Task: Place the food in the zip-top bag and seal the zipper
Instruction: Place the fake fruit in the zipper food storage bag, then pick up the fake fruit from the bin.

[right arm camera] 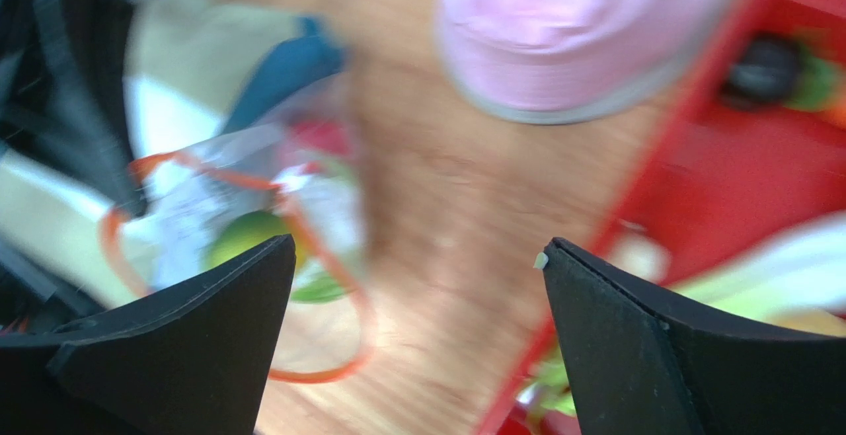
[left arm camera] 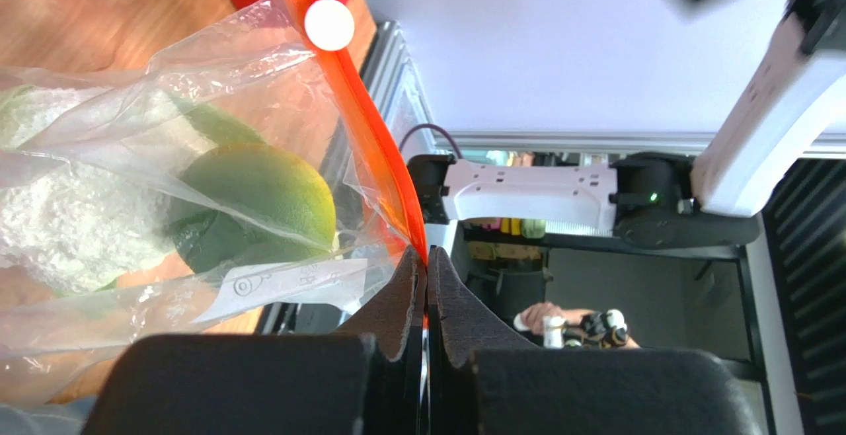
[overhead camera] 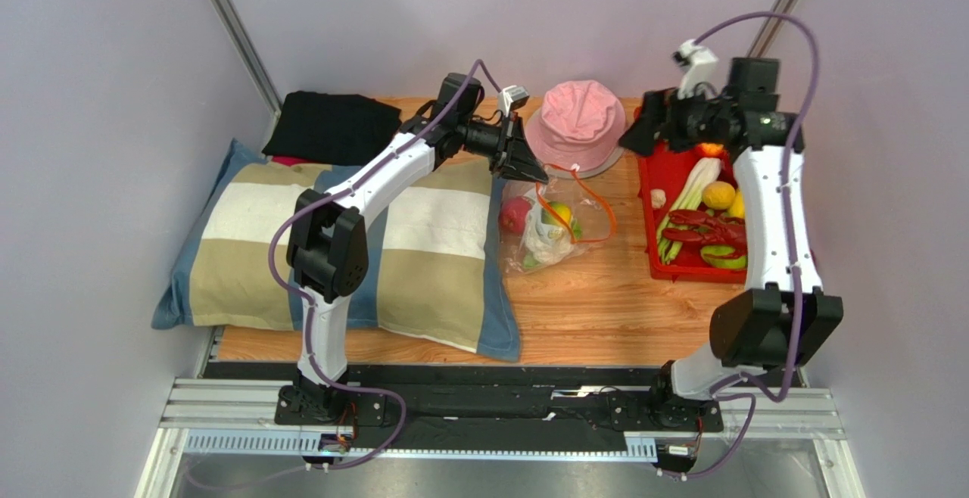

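The clear zip-top bag (overhead camera: 544,226) hangs from my left gripper over the wooden table beside the pillow, its mouth held open. Its orange-red zipper (overhead camera: 601,209) loops out to the right. Toy food is inside: a red piece (overhead camera: 514,215), a yellow-green one (overhead camera: 560,218) and a white one. My left gripper (overhead camera: 532,171) is shut on the zipper strip (left arm camera: 382,147) at the bag's top edge; a green fruit (left arm camera: 260,197) shows through the plastic. My right gripper (overhead camera: 637,126) is open and empty, raised above the back of the red tray. More food (overhead camera: 717,195) lies in that tray.
A pink hat (overhead camera: 580,123) sits at the back between the arms. The red tray (overhead camera: 656,254) is at the right. A striped pillow (overhead camera: 262,254) fills the left side, with a black cloth (overhead camera: 333,126) behind it.
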`<state>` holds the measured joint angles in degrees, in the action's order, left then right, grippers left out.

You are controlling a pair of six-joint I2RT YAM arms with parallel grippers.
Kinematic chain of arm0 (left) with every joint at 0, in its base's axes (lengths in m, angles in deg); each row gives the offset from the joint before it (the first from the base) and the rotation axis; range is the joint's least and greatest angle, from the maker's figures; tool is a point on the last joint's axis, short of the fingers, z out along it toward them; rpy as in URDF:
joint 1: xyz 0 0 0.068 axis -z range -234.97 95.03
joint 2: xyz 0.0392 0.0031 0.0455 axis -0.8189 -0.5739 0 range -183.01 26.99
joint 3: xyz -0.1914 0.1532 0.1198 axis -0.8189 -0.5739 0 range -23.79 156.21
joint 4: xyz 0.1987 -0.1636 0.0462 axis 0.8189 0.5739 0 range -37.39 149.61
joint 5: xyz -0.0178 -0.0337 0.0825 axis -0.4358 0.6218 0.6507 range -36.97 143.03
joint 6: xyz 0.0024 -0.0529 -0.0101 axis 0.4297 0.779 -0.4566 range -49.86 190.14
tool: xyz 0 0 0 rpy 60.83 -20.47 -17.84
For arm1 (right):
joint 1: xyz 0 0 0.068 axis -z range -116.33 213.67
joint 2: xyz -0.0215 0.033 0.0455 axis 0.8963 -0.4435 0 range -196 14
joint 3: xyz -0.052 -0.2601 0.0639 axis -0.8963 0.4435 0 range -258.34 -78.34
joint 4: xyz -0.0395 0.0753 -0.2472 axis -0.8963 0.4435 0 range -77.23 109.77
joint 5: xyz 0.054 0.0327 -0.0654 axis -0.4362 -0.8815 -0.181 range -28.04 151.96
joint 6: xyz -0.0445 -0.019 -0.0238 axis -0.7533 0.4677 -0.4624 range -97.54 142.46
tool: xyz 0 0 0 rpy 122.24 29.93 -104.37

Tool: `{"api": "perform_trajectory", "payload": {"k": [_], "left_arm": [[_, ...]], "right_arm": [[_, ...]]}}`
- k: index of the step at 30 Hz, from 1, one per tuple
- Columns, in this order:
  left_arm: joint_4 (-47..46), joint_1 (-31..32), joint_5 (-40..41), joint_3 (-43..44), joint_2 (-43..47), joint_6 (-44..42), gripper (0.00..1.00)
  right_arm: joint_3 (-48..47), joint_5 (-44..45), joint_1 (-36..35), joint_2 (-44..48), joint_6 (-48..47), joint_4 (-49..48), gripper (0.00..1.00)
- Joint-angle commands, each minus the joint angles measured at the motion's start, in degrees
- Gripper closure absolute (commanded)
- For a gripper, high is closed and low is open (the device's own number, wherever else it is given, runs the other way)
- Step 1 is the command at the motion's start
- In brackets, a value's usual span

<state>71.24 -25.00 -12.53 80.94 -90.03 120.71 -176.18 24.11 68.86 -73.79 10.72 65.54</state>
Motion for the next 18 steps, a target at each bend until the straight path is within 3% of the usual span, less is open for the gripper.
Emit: {"api": "perform_trajectory", "payload": {"k": [1,8,18], "left_arm": [[3.08,-0.01,2.10,3.20,1.26,-4.51,1.00],[2.90,0.08,2.54,2.68,0.20,-4.60,1.00],[2.99,-0.09,2.98,2.15,-0.15,-5.39,1.00]], "right_arm": [[-10.42,1.37,10.00,-7.98,-2.40,2.51,0.00],[-26.07,12.25,19.50,-23.19,-2.31,1.89,0.02],[-27.93,30.80,19.77,-35.87,-9.25,-2.06,0.02]]}}
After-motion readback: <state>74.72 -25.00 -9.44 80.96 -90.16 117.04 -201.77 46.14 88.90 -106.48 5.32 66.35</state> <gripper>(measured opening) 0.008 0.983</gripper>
